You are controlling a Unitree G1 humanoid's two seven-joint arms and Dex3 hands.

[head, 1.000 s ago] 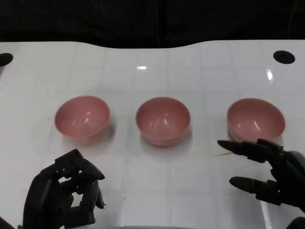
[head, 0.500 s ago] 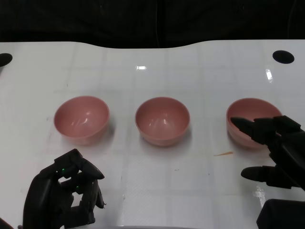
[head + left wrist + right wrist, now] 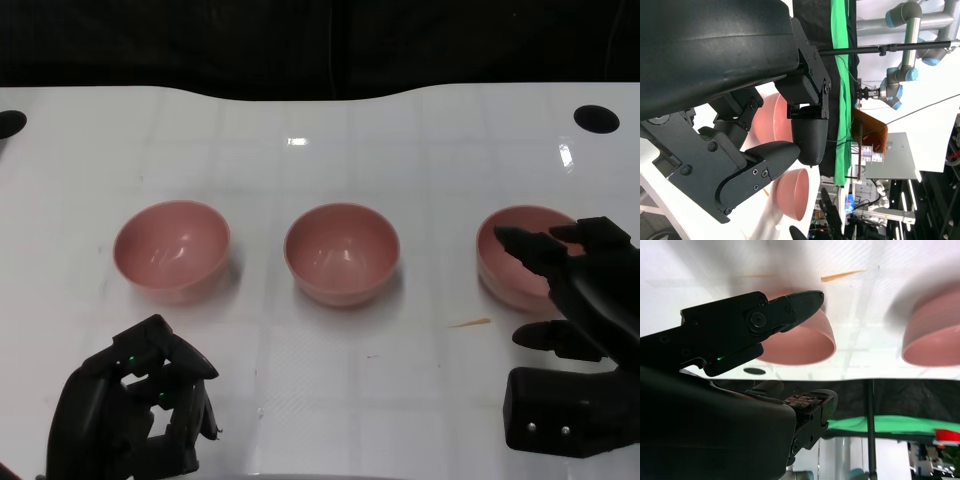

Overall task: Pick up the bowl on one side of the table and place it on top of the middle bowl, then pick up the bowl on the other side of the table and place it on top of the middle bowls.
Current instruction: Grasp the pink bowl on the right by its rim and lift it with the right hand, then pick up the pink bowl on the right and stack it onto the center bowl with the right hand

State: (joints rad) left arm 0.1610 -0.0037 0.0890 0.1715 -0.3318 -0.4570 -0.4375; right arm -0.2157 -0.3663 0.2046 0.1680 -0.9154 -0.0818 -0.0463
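Three pink bowls stand in a row on the white table: the left bowl, the middle bowl and the right bowl. My right hand is at the right bowl with its fingers apart. Its upper fingers reach over the bowl's near rim, and the thumb sits lower, outside the wall. In the right wrist view a finger lies across the right bowl, with the middle bowl beyond. My left hand rests near the front edge, curled in and holding nothing.
A thin orange sliver lies on the table just left of the right hand. Two round black holes sit at the far corners, one at the right and one at the left. The table's far edge meets a dark backdrop.
My right hand has moved forward from just in front of the right bowl, and its fingers now reach over the rim. The left hand and all three bowls have stayed put.
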